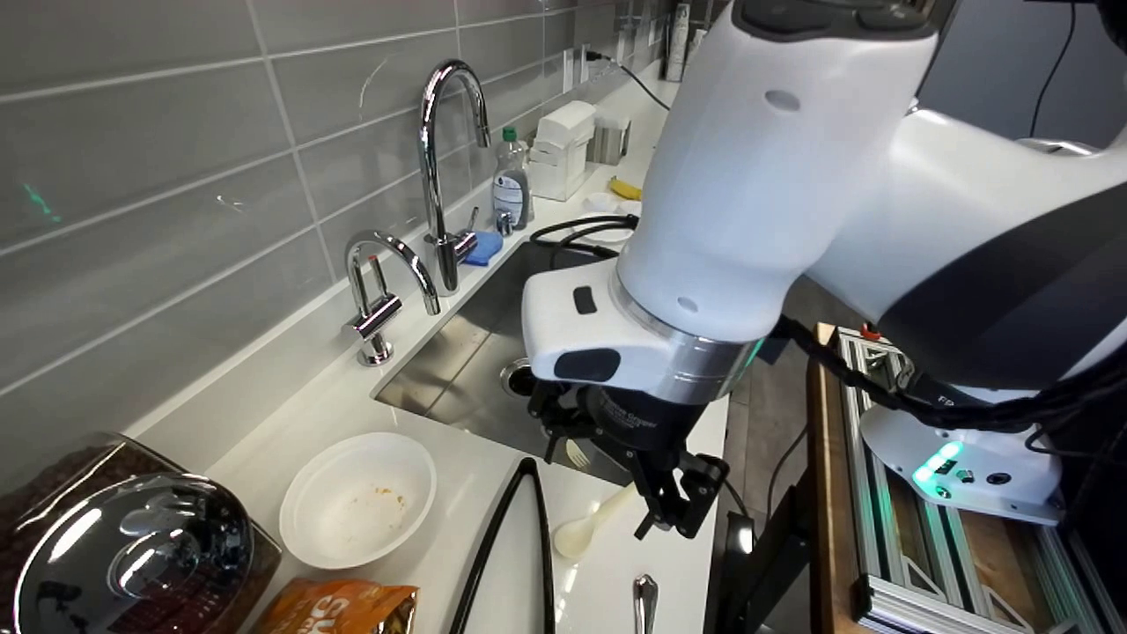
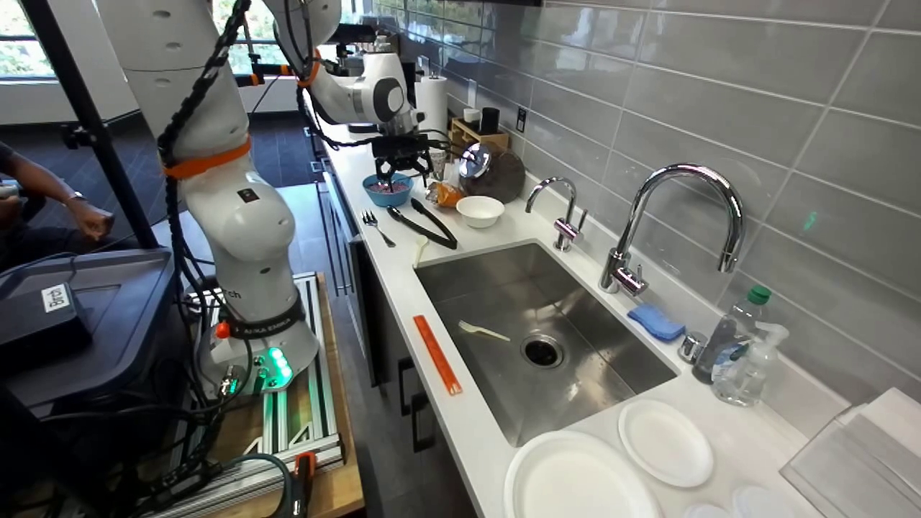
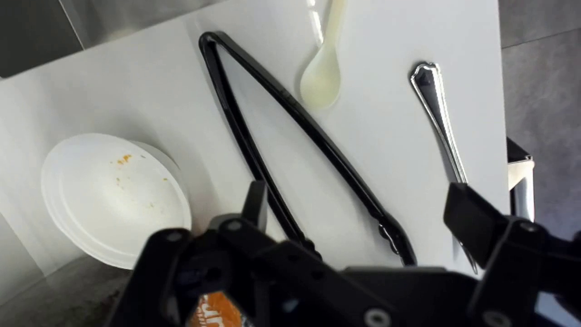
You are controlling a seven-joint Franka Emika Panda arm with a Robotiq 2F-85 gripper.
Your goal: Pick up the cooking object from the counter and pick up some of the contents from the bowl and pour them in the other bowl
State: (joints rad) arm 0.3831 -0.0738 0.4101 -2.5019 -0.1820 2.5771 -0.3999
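Note:
Black tongs, the long black utensil, lie spread in a V on the white counter; they also show in both exterior views. My gripper is open and empty above the counter, its fingers apart over the tongs' far ends in the wrist view; it shows in both exterior views. The plain white bowl stands beside the tongs with a few orange crumbs inside, also in both exterior views. A blue bowl with pinkish contents sits beyond the tongs, partly behind my gripper.
A cream spoon and a metal fork lie beside the tongs. An orange bag and a large dark container with a shiny lid stand by the white bowl. The sink and two faucets adjoin.

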